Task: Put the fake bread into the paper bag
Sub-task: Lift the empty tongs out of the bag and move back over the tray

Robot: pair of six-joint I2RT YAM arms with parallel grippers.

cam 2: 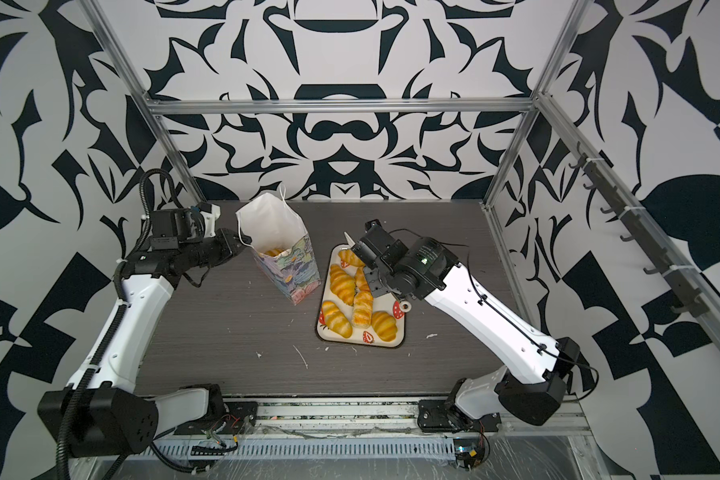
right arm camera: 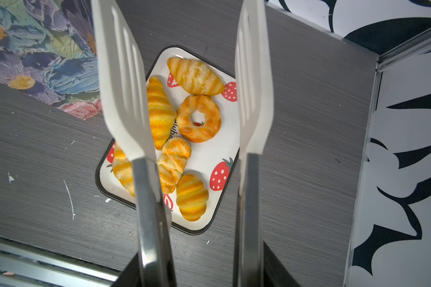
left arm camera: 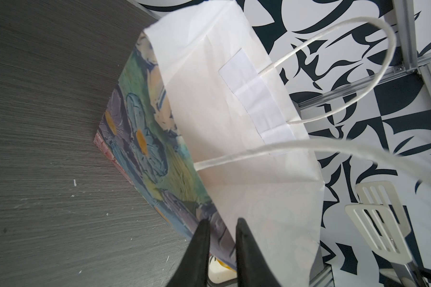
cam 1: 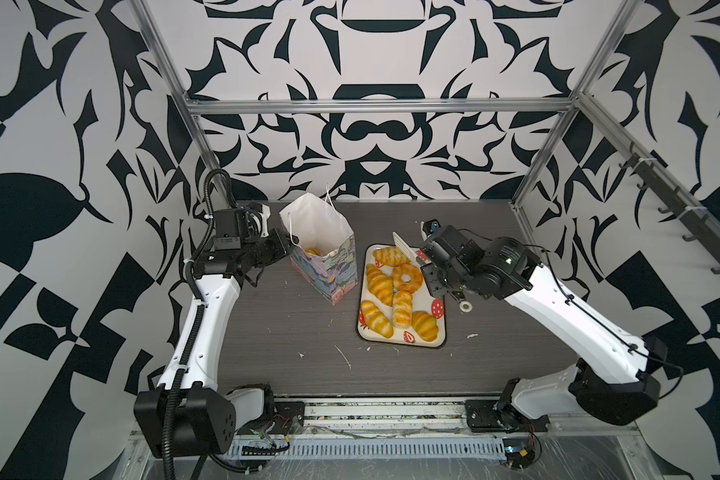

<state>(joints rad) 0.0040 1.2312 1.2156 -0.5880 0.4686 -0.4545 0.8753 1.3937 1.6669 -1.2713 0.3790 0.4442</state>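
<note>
Tongs [right arm camera: 253, 99], clamped spread in right hand [cam 1: 424, 261], hovered over bread [right arm camera: 195, 77]; left hand [left arm camera: 223, 223] pinched bag [left arm camera: 209, 99] rim; next, probably, descent onto one.

Only part-legible text is black lettering [right arm camera: 171, 131] printed on the cream tray [right arm camera: 207, 151], seen in the right wrist view. It is a short run of letters that looks like "wbe", around the tray's middle and running along its long edges. It shows in the gap between a croissant [right arm camera: 159, 109] and the ring doughnut [right arm camera: 199, 118] — rest of the word is covered by pastries. Round black motor housing [cam 1: 508, 254] on the right arm carries a ring of pale fine print, too small to read; the housing [cam 2: 427, 254] is just as unreadable there. Small pale label [cam 1: 224, 240] on a black block of the left arm — unreadable too.
</note>
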